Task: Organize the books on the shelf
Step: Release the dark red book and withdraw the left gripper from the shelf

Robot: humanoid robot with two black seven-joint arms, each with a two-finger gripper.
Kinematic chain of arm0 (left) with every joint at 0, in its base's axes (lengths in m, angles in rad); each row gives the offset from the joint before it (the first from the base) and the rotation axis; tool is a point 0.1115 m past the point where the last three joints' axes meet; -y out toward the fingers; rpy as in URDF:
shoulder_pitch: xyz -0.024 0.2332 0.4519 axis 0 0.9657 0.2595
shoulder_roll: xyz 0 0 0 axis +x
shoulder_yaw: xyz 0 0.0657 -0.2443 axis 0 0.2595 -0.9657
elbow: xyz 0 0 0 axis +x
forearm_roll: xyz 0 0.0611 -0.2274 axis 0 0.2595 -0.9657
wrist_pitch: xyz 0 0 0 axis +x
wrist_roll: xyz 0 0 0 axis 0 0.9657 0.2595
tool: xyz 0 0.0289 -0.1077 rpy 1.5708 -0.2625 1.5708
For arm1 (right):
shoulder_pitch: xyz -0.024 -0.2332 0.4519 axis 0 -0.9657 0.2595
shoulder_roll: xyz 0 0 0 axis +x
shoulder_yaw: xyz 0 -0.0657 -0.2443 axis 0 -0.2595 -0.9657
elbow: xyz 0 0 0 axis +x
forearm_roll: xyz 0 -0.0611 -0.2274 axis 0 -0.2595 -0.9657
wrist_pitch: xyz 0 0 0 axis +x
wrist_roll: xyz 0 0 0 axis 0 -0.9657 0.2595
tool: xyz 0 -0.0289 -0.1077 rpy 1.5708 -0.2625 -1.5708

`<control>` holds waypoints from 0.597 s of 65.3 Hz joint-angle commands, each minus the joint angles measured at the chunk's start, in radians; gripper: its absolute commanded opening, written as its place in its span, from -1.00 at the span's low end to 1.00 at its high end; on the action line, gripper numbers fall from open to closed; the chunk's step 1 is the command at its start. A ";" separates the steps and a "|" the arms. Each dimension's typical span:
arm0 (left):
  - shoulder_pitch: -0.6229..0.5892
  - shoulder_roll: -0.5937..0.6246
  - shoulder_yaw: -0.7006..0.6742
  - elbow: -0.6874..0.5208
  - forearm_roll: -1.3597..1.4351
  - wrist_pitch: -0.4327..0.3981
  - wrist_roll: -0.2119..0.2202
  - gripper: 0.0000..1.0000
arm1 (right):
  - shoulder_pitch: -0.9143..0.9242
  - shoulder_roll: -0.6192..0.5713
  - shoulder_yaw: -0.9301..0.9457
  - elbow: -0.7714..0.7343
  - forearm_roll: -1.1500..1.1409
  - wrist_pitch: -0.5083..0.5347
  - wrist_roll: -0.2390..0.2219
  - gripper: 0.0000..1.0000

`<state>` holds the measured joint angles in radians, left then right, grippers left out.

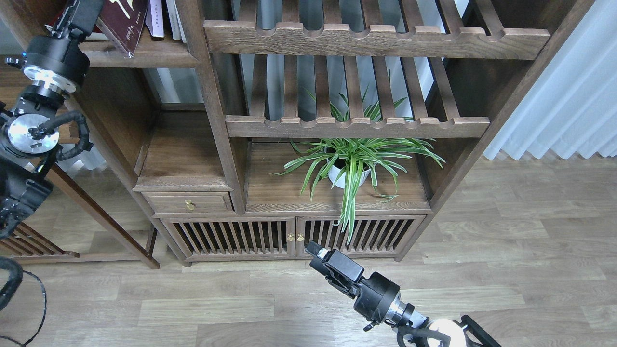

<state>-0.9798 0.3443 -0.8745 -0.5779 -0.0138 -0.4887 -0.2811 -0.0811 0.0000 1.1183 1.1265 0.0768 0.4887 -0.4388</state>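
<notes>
So the left arm comes up the left edge, stacked joints with silver discs, and reaches all the way into the top-left corner of the bookcase. The left tool [79, 12] is up there at the frame edge, dark and partly cut off, so I honestly can't tell if it's clenched or released. It sits right next to the maroon book [124, 21], close enough that they look like they're touching, but I can't say for sure it's got hold of it.

That maroon book with white characters leans tilted, its lower corner hanging past the front edge of the shelf [144, 55]. Just right of it stands a pale book [155, 17], upright, with another whitish spine beside it, cropped by the frame top. A bit of red peeks out behind the left arm, too small to identify.

The right arm comes in from the bottom right, angled up and left, low over the wood floor [506, 250]. The right tool [313, 250] points toward the slatted cabinet doors, well apart from the books. Seen end-on and dark, so can't tell its state either.

A spider plant [354, 159] in a white pot sits in the middle compartment.
</notes>
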 commanded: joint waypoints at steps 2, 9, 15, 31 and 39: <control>0.006 -0.002 0.005 -0.008 0.001 0.000 0.020 0.98 | -0.003 0.000 0.000 0.001 0.000 0.000 0.000 0.97; 0.004 -0.002 -0.020 -0.014 0.003 0.000 0.066 0.35 | -0.003 0.000 0.002 0.001 0.000 0.000 0.000 0.97; -0.008 -0.010 -0.072 -0.013 0.002 0.000 0.103 -0.52 | -0.006 0.000 0.002 0.001 0.000 0.000 0.000 0.97; -0.088 -0.007 -0.086 -0.007 0.005 0.000 0.201 -0.98 | -0.006 0.000 0.003 0.001 0.000 0.000 0.000 0.97; -0.131 0.015 -0.090 0.007 0.026 0.000 0.238 -0.99 | -0.008 0.000 0.002 0.001 0.000 0.000 0.000 0.97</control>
<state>-1.0782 0.3415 -0.9617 -0.5822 -0.0073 -0.4887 -0.0737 -0.0887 0.0000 1.1211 1.1275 0.0768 0.4887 -0.4388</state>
